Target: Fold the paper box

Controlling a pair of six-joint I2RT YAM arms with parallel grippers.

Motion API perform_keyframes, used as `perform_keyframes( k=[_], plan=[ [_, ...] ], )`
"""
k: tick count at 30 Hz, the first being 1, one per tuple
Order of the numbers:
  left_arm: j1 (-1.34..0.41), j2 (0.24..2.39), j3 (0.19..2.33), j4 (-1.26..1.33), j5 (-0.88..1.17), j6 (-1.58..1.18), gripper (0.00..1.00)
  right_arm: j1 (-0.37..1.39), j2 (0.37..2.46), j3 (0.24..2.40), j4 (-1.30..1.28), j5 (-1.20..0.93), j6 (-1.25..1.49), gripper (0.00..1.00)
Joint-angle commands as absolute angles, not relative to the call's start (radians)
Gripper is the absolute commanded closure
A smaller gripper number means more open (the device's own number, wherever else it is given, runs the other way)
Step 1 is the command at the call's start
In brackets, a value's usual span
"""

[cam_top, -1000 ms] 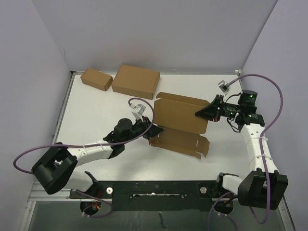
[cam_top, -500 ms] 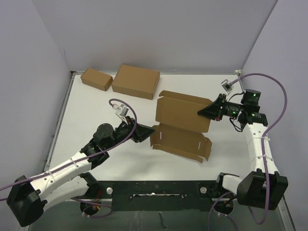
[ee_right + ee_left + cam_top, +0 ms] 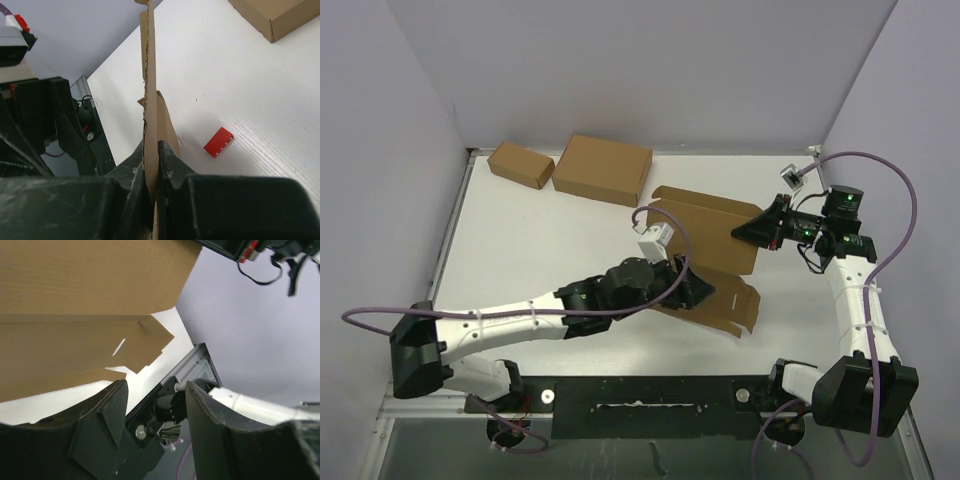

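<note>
Sharing one table (image 3: 540, 240): one paper box (image 3: 705, 228), two other boxes (image 3: 602, 168) (image 3: 520, 164).

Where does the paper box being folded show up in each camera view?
Top external: paper box centre-right, one panel raised, between the two arms.
Left wrist: paper box fills the upper left.
Right wrist: paper box edge-on at centre, pinched in the right end effector.
Shared landmark: the white table beneath it.

Bright, even light falls from above, leaving only faint soft shadows on the white table (image 3: 520, 230) near the left gripper (image 3: 705, 293), while in both wrist views the dark fingers (image 3: 172, 167) nearest the lens look blurred and underexposed.
</note>
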State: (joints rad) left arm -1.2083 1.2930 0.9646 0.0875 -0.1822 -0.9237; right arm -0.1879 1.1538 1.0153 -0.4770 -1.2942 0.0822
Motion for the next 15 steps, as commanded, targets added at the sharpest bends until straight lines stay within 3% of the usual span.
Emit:
perform_keyframes(
  k=[1,15],
  plan=[
    [-1.263,1.431,1.12,0.0,-0.347,-1.016,0.5,-0.193,1.125,1.023,-0.436,-1.307,0.102,1.0],
    [-1.343,1.718,1.491,-0.297,-0.495,-1.147,0.45,-0.193,1.116,1.01,-0.419,-1.31,0.117,1.0]
  ],
)
